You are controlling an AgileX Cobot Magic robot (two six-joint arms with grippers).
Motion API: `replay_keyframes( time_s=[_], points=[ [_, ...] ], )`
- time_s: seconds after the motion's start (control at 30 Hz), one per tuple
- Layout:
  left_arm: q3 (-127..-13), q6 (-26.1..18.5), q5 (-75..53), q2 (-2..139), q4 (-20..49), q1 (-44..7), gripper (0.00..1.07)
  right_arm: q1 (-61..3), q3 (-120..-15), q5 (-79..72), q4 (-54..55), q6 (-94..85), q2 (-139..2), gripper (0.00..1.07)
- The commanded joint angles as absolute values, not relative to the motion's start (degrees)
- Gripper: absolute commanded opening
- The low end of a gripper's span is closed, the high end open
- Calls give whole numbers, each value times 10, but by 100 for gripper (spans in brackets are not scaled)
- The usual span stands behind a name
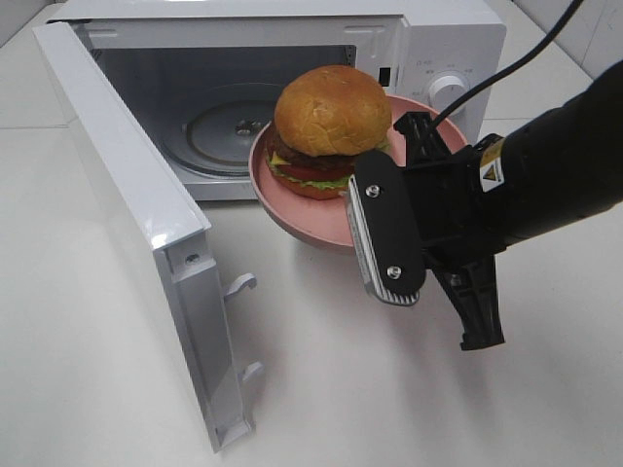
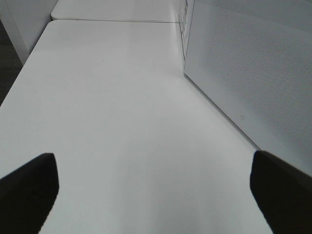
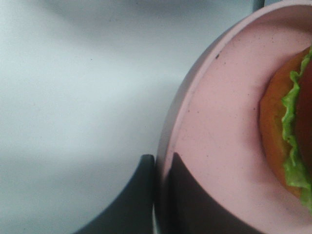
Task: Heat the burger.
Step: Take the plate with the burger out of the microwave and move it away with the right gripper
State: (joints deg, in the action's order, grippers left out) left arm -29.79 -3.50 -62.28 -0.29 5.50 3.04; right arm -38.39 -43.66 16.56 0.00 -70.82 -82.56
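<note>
Clamped on the near rim of a pink plate point(image 1: 321, 222), the right claw point(image 1: 375, 229) holds it off the white counter point(image 1: 321, 389), tilted slightly. The right wrist view shows one dark finger point(image 3: 131, 204) outside the rim and the other pressed on the plate's inner face. On the plate, just beyond the claw, sits the burger point(image 1: 329, 128): a round tan bun over layers of red, yellow and green, with lettuce showing at its edge. Burger and plate hang in front of the open mouth of a white microwave point(image 1: 438, 39), not yet inside it. Farther in from the claw lies the round glass turntable point(image 1: 219, 126) on the oven floor. The microwave door point(image 1: 136, 214) is swung wide open, off to the side of the claw and running toward the near edge of the counter.

The left claw point(image 2: 151, 195) hovers over bare counter with its fingers spread wide apart and nothing between them; the perforated outer face of the door stands to one side of it.
</note>
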Motion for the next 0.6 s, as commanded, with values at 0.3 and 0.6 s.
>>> replay_keyframes(
  time_s=[0.3,0.6],
  points=[
    [-296,-32,-614,-5,54,32,100,-380,-376,130,-23,-663,-729,0],
    [-296,-32,-614,-5,54,32,100,-380,-338,167,-84,-581,-656,0]
  ],
)
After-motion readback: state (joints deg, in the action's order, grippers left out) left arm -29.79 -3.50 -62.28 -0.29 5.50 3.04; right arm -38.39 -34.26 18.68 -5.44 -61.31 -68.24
